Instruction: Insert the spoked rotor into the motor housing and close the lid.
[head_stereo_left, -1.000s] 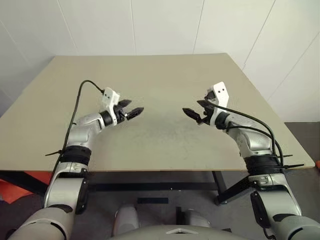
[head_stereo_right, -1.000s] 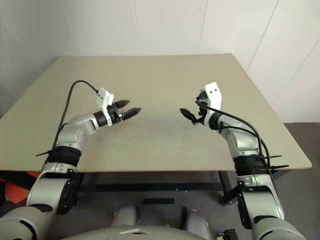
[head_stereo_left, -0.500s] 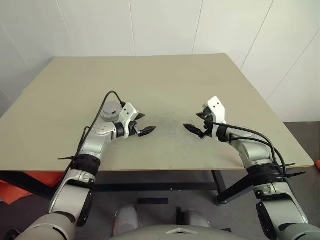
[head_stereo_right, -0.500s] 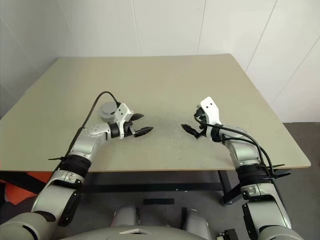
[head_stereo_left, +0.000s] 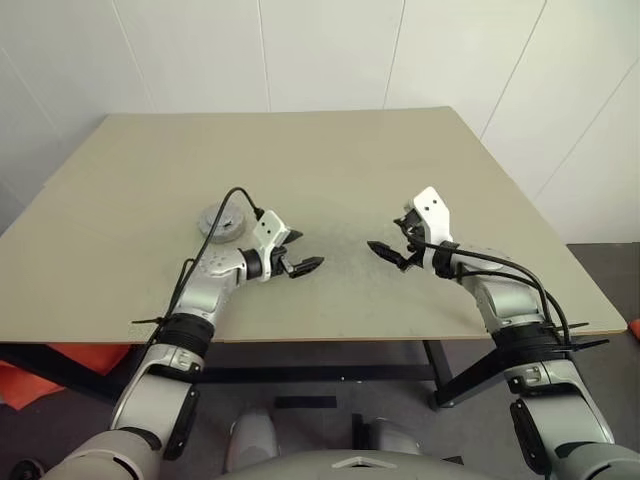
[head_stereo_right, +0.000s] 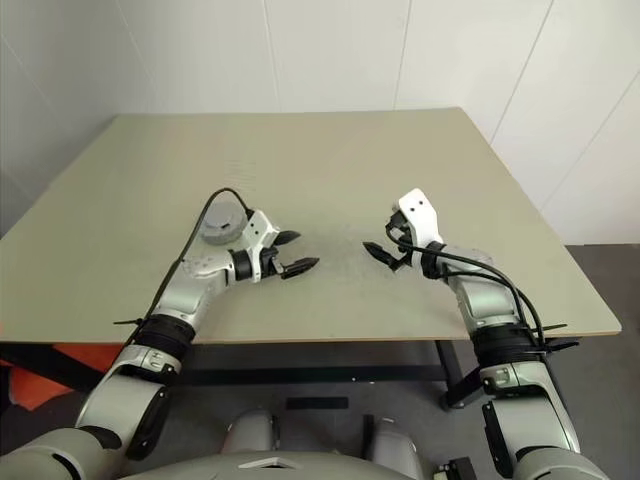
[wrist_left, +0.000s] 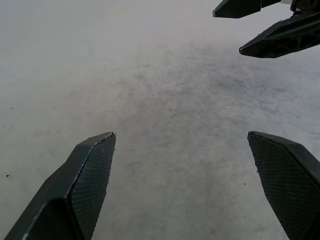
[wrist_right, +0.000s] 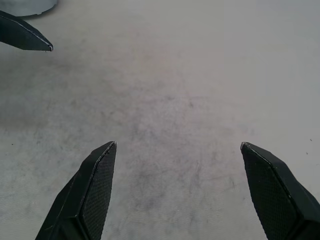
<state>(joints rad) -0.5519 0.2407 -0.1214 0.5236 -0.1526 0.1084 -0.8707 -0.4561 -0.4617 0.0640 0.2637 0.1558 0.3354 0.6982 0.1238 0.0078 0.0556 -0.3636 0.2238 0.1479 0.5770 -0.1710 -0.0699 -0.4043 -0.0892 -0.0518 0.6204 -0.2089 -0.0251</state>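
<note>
Both sets of jaws stand wide apart, empty: left gripper (head_stereo_left: 303, 262) facing right gripper (head_stereo_left: 387, 249) over a scuffed patch (greyish smudges). A round grey metal part (head_stereo_left: 222, 219) lies behind the left arm on the beige desk (head_stereo_left: 330, 160); white walls around.

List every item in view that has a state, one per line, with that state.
Left end effector: open, empty, low over the table.
Right end effector: open, empty, low over the table.
Round grey metal assembly: resting on the table, beyond the left arm, untouched; partly hidden by the cable, so open or lidded cannot be told.
</note>
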